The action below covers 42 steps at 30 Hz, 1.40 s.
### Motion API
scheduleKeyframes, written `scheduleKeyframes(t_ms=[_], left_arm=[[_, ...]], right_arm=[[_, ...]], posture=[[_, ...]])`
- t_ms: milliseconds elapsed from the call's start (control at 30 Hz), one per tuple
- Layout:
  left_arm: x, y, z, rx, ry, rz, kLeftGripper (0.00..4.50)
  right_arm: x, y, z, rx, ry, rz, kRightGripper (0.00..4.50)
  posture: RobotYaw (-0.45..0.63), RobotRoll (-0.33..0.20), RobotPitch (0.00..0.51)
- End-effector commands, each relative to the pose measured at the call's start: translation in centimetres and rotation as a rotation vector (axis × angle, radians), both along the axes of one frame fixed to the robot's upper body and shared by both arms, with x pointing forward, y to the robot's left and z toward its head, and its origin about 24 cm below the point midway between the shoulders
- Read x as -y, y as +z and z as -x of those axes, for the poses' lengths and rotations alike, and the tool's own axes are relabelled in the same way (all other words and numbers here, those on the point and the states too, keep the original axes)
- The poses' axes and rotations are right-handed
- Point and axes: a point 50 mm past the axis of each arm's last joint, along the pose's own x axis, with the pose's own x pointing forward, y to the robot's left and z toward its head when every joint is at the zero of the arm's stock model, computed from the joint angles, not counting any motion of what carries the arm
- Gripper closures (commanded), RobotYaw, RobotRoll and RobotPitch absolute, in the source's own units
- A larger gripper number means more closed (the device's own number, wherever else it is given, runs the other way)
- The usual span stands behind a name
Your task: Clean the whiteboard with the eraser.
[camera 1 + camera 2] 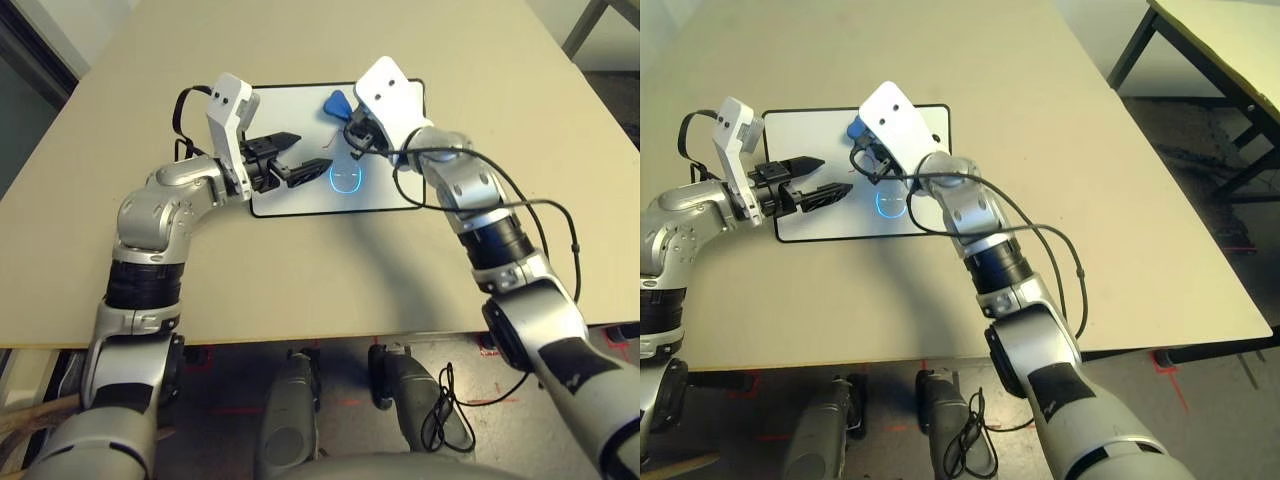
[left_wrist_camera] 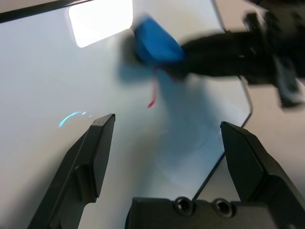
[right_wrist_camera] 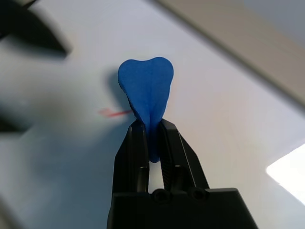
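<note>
The right pincer (image 3: 151, 138) is pinching the eraser (image 3: 146, 90) by its waist, the blue block sticking out ahead of the fingers over the far part of the whiteboard (image 1: 300, 200), which lies flat on the worktop (image 1: 300, 290). A short red mark (image 3: 114, 112) sits just beside the eraser's tip, toward the left arm, so the wipe probably has to sweep that way. The left pincer (image 1: 300, 157) hangs spread and empty over the board's near left part, close to the mark
</note>
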Motion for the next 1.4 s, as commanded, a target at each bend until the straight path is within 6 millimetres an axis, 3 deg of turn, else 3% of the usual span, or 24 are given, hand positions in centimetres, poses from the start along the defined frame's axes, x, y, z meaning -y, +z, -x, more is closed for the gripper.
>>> scheduleKeyframes(t_ms=[33,233,367,500,667,1033,1400], left_arm=[[-0.4,-0.2,0.1,-0.026,-0.003,-0.019,0.0],[-0.5,0.1,0.1,-0.021,-0.004,-0.024,0.0],[-0.2,0.1,0.4,-0.021,-0.014,-0.024,0.0],[-0.2,0.0,0.4,-0.024,-0.019,-0.027,0.0],[-0.3,0.1,0.4,-0.025,-0.019,-0.034,0.0],[-0.2,0.0,0.4,-0.027,-0.019,-0.031,0.0],[0.0,-0.2,0.5,-0.038,-0.025,-0.027,0.0]], right_arm=[[-0.5,-1.6,0.8,-0.062,0.021,0.047,4.27],[-0.4,-1.0,0.5,-0.046,0.013,0.047,4.27],[0.5,1.2,-1.0,0.02,-0.053,0.015,4.27],[1.1,1.9,-1.8,0.046,-0.084,0.007,4.27],[1.1,1.6,-1.7,0.042,-0.08,0.011,4.27],[-0.1,-0.8,0.4,-0.022,-0.005,0.042,4.28],[1.3,1.8,-1.5,0.049,-0.097,0.002,4.28]], posture=[[0.08,0.0,0.247],[0.08,0.0,0.244],[0.08,0.0,0.244],[0.08,0.0,0.238],[0.08,0.0,0.235],[0.08,0.0,0.235],[0.08,0.0,0.242]])
